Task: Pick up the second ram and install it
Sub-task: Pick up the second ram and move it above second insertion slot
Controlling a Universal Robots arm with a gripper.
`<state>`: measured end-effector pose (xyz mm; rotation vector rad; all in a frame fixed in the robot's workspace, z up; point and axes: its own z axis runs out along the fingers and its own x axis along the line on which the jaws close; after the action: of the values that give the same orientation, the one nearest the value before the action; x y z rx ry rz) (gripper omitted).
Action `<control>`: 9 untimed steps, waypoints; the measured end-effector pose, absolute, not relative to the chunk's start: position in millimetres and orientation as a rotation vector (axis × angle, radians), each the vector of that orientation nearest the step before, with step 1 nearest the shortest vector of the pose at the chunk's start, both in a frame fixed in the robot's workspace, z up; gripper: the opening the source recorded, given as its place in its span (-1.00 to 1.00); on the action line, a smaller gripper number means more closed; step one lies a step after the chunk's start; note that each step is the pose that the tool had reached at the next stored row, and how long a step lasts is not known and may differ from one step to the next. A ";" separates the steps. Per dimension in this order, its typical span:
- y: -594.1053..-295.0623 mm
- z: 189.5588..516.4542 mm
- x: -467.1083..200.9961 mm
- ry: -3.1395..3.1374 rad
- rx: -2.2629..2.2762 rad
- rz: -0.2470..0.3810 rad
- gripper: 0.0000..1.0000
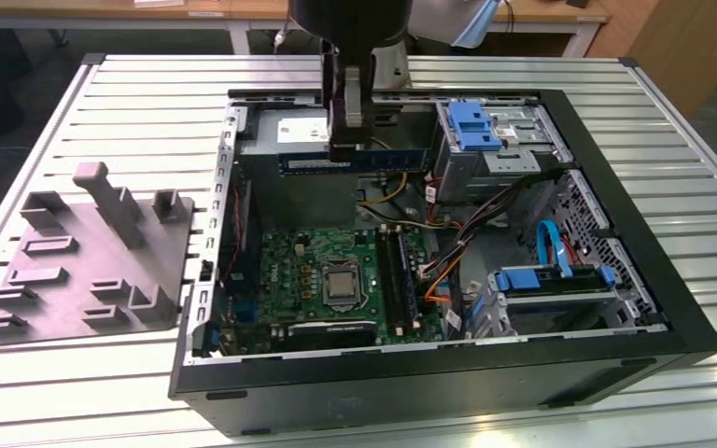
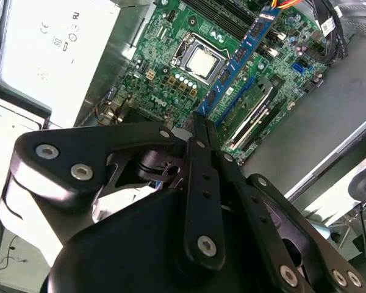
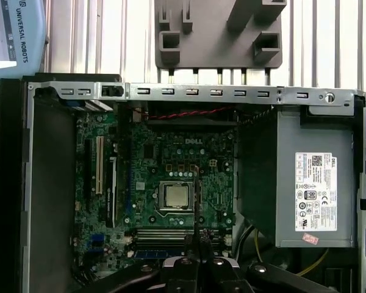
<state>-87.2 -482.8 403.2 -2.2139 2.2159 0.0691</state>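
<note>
Aloft, second ram [image 1: 399,159] in gripper [image 1: 348,149]

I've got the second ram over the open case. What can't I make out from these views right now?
- Second wrist view: the gripper covers the clamped part of the second ram, so how it sits in the grip is hidden.
- First wrist view: the second ram shows edge-on, so its notch and contacts are unreadable.
- First wrist view: the memory sockets lie partly behind the gripper, and their latches are too small to judge.

Open computer case [image 1: 433,378], grey fixture tray [image 1: 94,263]
</note>
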 end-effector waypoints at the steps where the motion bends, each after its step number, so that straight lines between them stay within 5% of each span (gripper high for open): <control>1: -482.8 403.2 -87.2 2.216 -2.214 0.069 -0.77; 9: -482.8 391.6 -87.2 2.216 -2.214 0.069 -0.77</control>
<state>-87.2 -482.8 391.6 -2.2139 2.2158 0.0691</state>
